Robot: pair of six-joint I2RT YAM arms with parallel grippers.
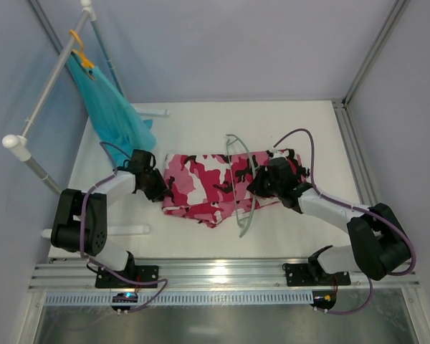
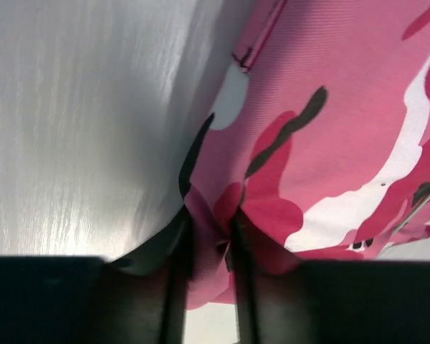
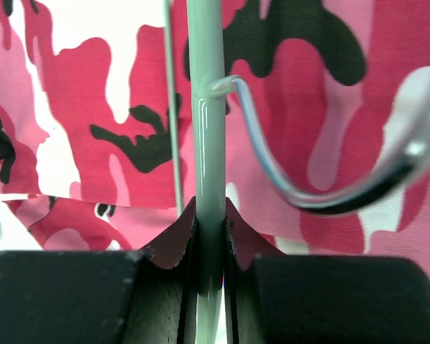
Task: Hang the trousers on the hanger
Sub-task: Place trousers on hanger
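Edge of trousers (image 1: 204, 188) in left hand (image 2: 211, 223)

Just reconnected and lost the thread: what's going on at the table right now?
Both arms are at work. The left gripper pinches the left edge of the trousers, which lie folded on the table. The right gripper is shut on a rod of the hanger, which lies across the right part of the trousers, on top of the cloth. The trousers do not look draped over it yet.
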